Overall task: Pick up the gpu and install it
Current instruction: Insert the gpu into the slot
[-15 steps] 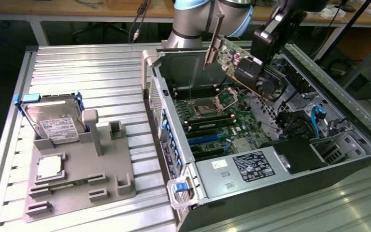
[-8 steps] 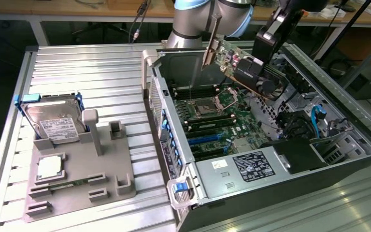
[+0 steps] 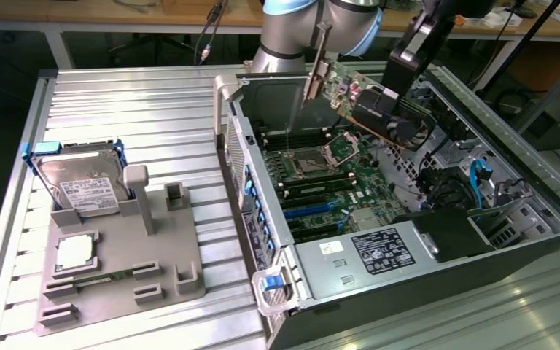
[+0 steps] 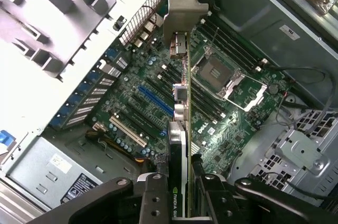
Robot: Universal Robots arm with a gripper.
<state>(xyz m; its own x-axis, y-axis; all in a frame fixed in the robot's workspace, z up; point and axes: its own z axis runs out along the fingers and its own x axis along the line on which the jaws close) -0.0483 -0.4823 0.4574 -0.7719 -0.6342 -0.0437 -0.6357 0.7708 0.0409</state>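
Observation:
The gpu [image 3: 367, 102] hangs in the air above the open computer case, a green board with a black fan and a silver end bracket [image 3: 315, 76]. My gripper [image 3: 407, 69] is shut on its upper edge. In the wrist view the gpu [image 4: 183, 129] runs edge-on away from my gripper [image 4: 182, 195], its bracket [image 4: 182, 7] at the far end. Below it lies the green motherboard [image 4: 222, 129] with a blue slot [image 4: 156, 100], the empty CPU socket [image 4: 219, 71] and black memory slots. The card is apart from the board.
The case [image 3: 494, 240] lies open on its side on the ribbed metal table [image 3: 114, 95]. At the exterior view's left a grey fixture [image 3: 114, 277] holds a silver hard drive [image 3: 85, 186], a CPU [image 3: 74, 251] and a memory stick [image 3: 95, 277]. Cables and the power supply [image 3: 378, 251] fill the case's near part.

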